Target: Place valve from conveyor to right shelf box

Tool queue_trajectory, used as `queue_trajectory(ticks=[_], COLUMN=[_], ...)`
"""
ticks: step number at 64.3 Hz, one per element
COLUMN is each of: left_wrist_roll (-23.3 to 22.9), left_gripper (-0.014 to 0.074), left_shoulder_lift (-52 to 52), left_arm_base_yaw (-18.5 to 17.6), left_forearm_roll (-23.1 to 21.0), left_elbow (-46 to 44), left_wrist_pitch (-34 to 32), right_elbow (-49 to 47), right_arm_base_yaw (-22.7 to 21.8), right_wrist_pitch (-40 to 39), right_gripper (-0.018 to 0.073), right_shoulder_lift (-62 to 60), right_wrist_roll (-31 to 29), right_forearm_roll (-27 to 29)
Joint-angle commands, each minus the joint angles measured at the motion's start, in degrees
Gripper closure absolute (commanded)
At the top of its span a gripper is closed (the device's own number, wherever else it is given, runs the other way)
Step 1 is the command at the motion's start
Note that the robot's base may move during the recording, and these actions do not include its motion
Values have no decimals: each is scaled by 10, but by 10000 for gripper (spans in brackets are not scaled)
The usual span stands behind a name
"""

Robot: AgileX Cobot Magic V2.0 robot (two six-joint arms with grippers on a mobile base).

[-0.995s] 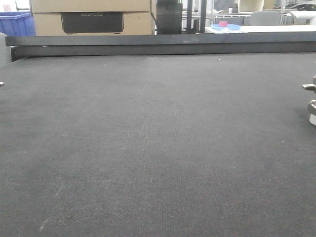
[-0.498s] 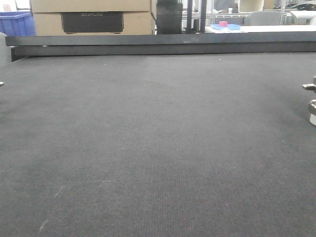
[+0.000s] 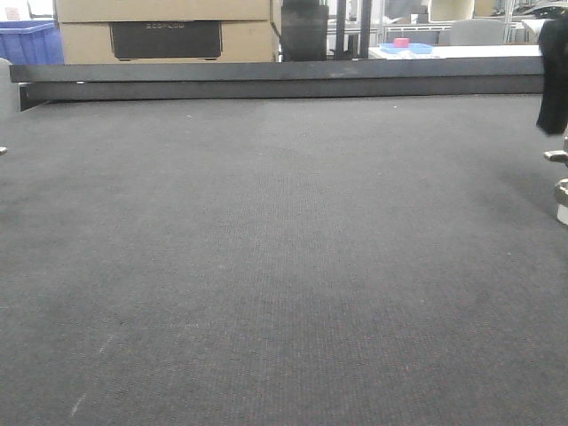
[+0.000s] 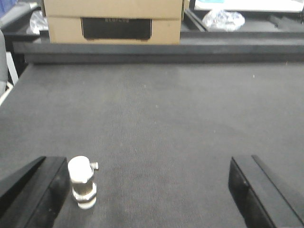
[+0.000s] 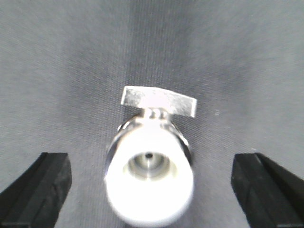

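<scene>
At the far left, our left gripper [image 4: 145, 173] hangs low over the conveyor [image 3: 284, 266] with its jaws spread wide and nothing between them. A second valve [image 4: 81, 183] stands upright on the belt just beside its left finger [image 4: 35, 190], not touching it as far as we can tell. The middle of the belt lies bare up to the black rail [image 3: 266, 80], the same as half a second ago.

The change is at the right edge of the front view. A black shape [image 3: 554, 75] now hangs there, just above the valve [image 3: 561, 186], where before we saw only rail and background. We take it for our right arm coming in.

The right wrist view agrees. The right gripper [image 5: 149, 164] is wide open and holds nothing. The valve stands on the belt directly beneath it, white end up and flat handle pointing away, well clear of both fingers [image 5: 35, 187].

We judge the approach to be under way and the grasp not yet made. What is left is to descend, close and carry. The shelf is not in view.
</scene>
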Motion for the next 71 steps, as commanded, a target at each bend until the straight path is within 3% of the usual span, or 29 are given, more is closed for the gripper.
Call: queue_trajectory(ticks=[1,14,19,22,27,36,50,56,64,71], left_wrist_roll=[1,1,1,1,-14,-23,-25,-21,22,40], left_gripper=[19,19,19,21,45,88,89,72,6,6], left_shoulder_lift=[0,0,0,0,7,55,192,266,352,439], left_arm_base_yaw=[-4,-4,-4,-4,-4,-4,4,33,82,116], left_forearm_roll=[-5,-5,-5,-5,-6,-3,24,33,32,32], left_elbow=[-3,-3,-4,-6,-20,-80,-232,-315,-414,-494], left_wrist_pitch=[2,6,8,13,37,135,288,359,410,447], right_elbow=[-7,-7,-7,-7,-7,-7,-7,-7,-7,-7], right_arm_base_yaw=[0,0,0,0,0,0,0,1,1,2], right_wrist_pitch=[-6,-7,-9,-14,-12,-9,-11,-20,-22,-24], right_gripper=[-10,-3,69,146,362,732,712,712,712,712], right_shoulder_lift=[20,41,41,41,41,41,36,12,-31,-72], right_wrist_roll=[-5,-5,-5,-5,-5,-5,-5,-5,-5,-5], right_forearm_roll=[-5,-5,-5,-5,-5,-5,-5,3,21,44])
